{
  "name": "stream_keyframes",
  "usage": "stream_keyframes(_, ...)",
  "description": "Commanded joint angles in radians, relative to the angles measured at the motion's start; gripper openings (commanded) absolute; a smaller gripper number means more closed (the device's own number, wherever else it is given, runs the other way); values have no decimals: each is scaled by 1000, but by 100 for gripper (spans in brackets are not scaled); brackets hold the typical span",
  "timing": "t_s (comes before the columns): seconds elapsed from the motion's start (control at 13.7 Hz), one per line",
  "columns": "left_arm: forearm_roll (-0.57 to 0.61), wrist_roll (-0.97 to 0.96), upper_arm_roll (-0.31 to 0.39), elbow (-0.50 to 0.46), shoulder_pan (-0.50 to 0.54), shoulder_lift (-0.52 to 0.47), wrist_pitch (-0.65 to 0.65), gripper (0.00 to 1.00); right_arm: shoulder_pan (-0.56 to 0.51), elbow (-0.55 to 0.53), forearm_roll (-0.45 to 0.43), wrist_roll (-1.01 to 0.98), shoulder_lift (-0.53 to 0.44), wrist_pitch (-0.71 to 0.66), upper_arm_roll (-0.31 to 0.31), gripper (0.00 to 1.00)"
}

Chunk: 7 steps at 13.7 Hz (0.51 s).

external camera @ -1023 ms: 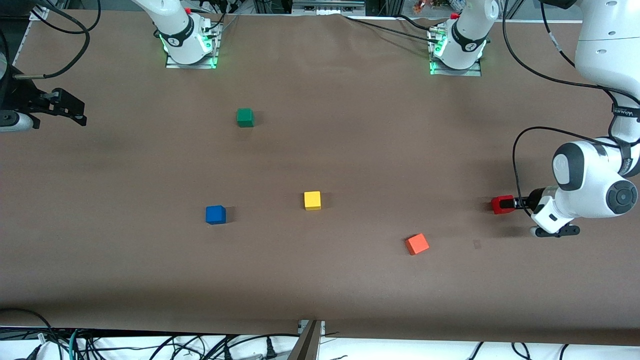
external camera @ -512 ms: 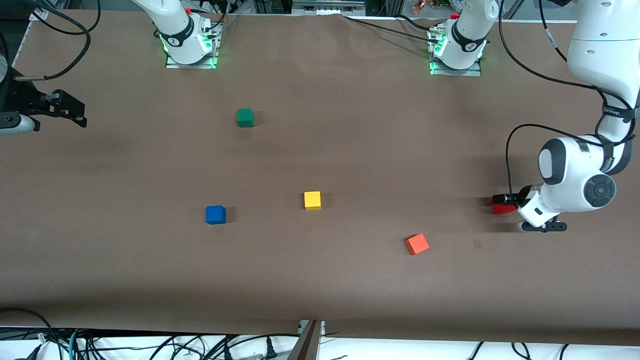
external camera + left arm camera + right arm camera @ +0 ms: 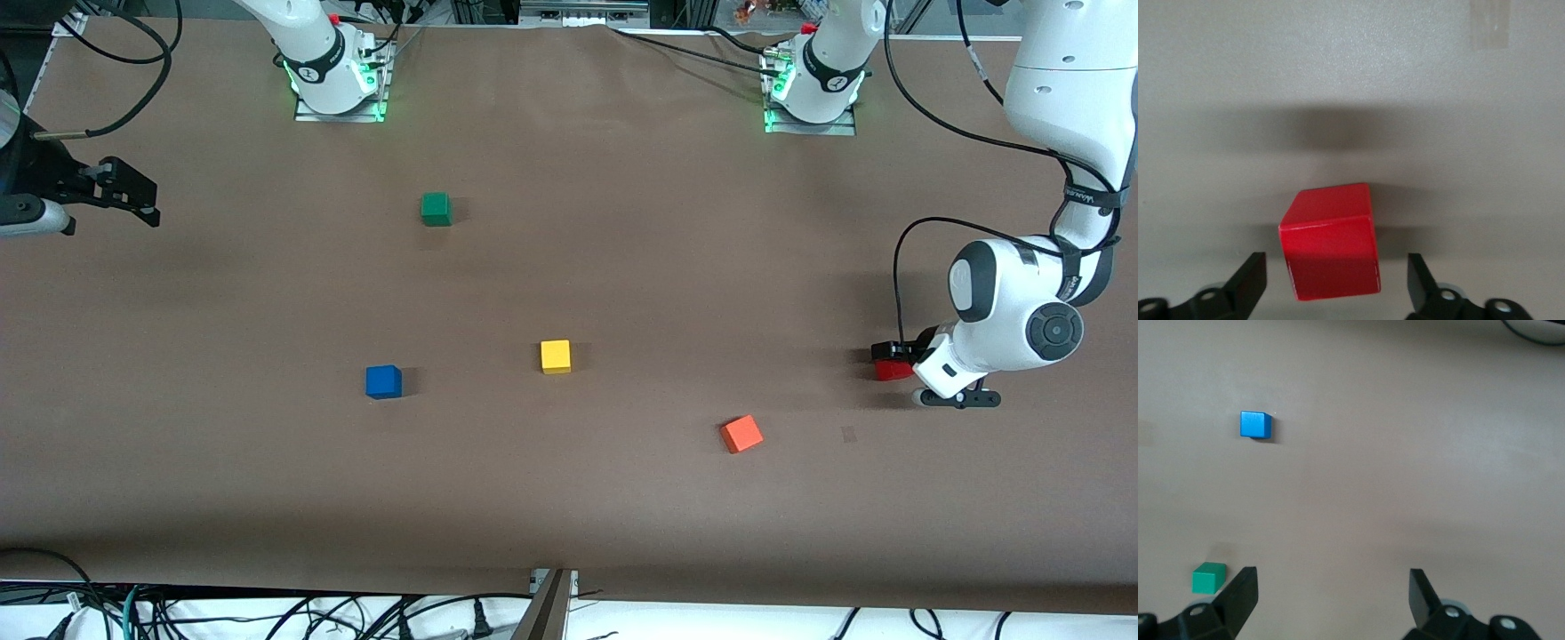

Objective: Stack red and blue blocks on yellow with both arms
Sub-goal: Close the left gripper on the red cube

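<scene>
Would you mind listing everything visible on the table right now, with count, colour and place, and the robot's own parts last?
red block: one, deep red, on the table at the left arm's end, between the left gripper's open fingers, not touched by them.
yellow block: one, yellow, mid-table.
blue block: one, bright blue, beside the yellow block toward the right arm's end.
orange block: one, orange, nearer to the front camera than the yellow block.
green block: one, green, farther from the front camera than the blue block.
table: one, brown.
left gripper: one, black, open, low around the red block.
right gripper: one, black, open, waiting at the right arm's end of the table.
</scene>
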Motion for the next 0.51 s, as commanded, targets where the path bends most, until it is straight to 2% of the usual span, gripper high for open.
stream_keyframes(0.0, 25, -12, 2, -32, 1, -30, 12, 22, 1, 32, -4, -13, 15, -12, 4, 100)
stream_keyframes(0.07, 25, -12, 2, -29, 1, -30, 8, 11, -1, 32, -3, -15, 15, -12, 3, 100)
stream_keyframes(0.15, 25, -14, 2, -26, -2, -35, 3, 5, -4, 32, -1, -15, 15, -10, 1, 100)
stream_keyframes(0.37, 14, -15, -6, 9, -8, -38, 0, 4, -5, 32, 0, -24, 15, -12, 0, 100)
stream_keyframes(0.44, 14, -17, -35, 44, -13, -40, -24, 2, -2, 32, 0, -23, 15, -12, 0, 100)
